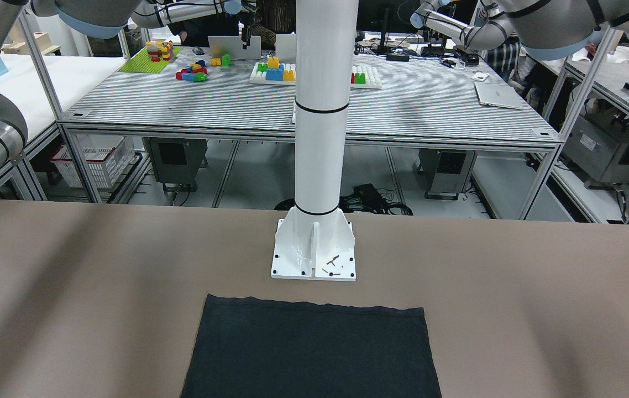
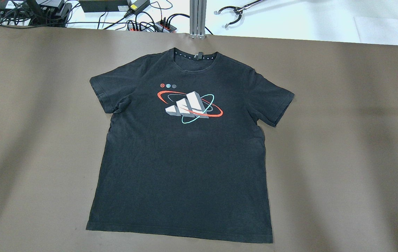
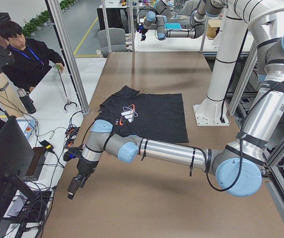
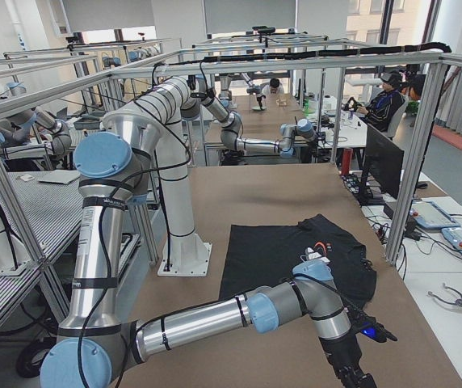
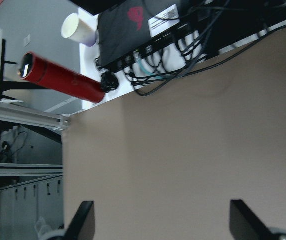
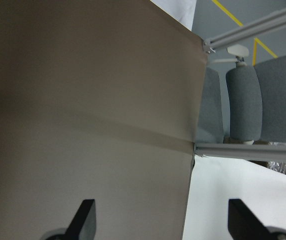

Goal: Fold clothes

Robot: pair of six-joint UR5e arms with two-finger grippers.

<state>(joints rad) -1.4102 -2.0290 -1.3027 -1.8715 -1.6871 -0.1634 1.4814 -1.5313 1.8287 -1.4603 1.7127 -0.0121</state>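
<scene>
A black T-shirt (image 2: pixel 185 154) with a white, red and teal chest logo lies flat and face up in the middle of the brown table, collar toward the far edge. Its hem shows in the front-facing view (image 1: pixel 314 348). My left gripper (image 5: pixel 163 220) is open and empty over bare table at the far left corner, well away from the shirt; it also shows in the exterior left view (image 3: pixel 74 187). My right gripper (image 6: pixel 163 220) is open and empty over bare table near the right end's edge; it also shows in the exterior right view (image 4: pixel 352 376). Neither gripper shows in the overhead view.
The white robot pedestal (image 1: pixel 319 166) stands behind the shirt's hem. Cables and power strips (image 2: pixel 45 10) lie past the far edge. A red bottle (image 5: pixel 63 80) lies beyond the left corner. Grey chairs (image 6: pixel 243 105) stand past the right end. An operator (image 3: pixel 28 54) sits beside the table.
</scene>
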